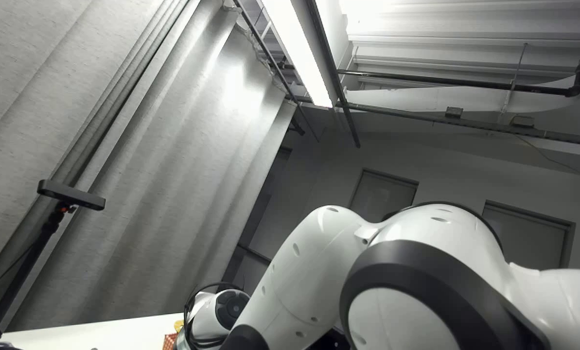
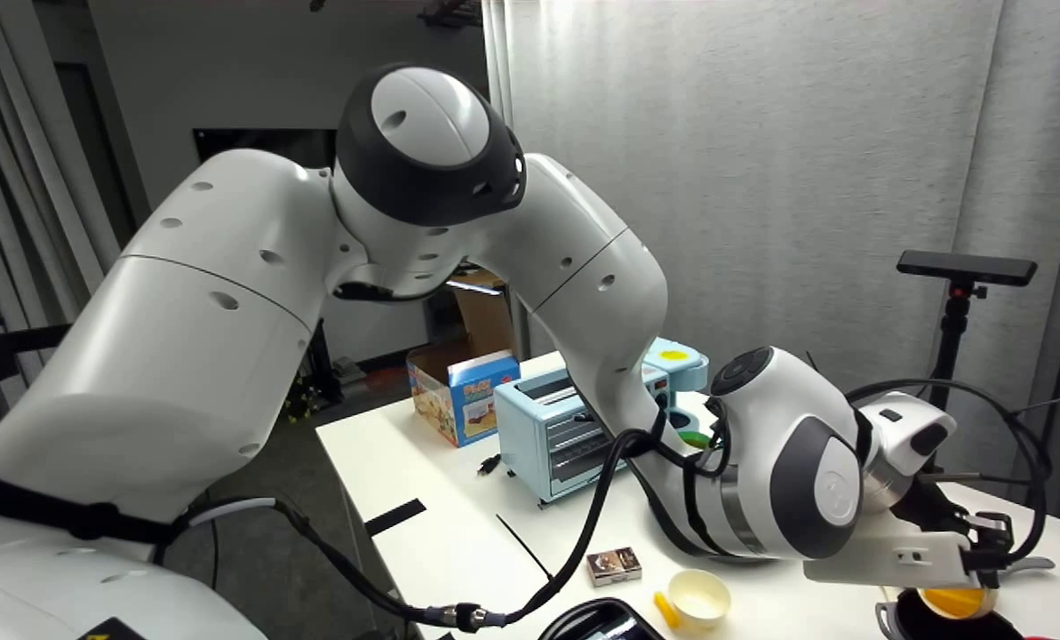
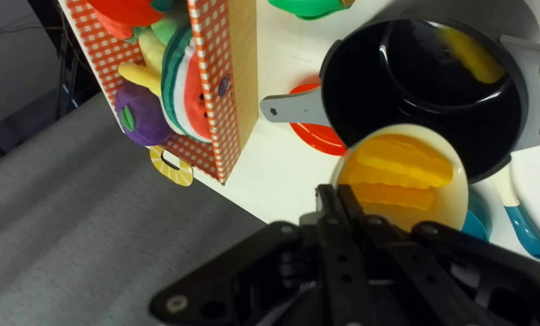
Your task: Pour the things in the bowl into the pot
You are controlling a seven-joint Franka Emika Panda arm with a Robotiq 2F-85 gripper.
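A cream bowl (image 3: 456, 203) holds several yellow sticks (image 3: 405, 165) in the wrist view. My gripper (image 3: 335, 190) is shut on its rim. The bowl is tilted at the near edge of the black pot (image 3: 356, 90), overlapping it in view. The pot has grey handles, and a blurred yellow piece (image 3: 480, 63) shows inside it. In an exterior view, my gripper (image 2: 987, 564) holds the bowl (image 2: 984, 606) over the pot (image 2: 916, 618), which the frame edge partly cuts off. Bowl, pot and gripper fingers are out of view in the exterior view (image 1: 290, 272) filled by the arm.
A red-checked box (image 3: 220, 95) with plush fruit stands beside the pot. A red plate (image 3: 315, 136), a teal dish (image 3: 475, 226) and a blue-handled utensil (image 3: 525, 231) lie around it. A second cream bowl (image 2: 700, 597) and a blue toaster oven (image 2: 525, 436) stand on the table.
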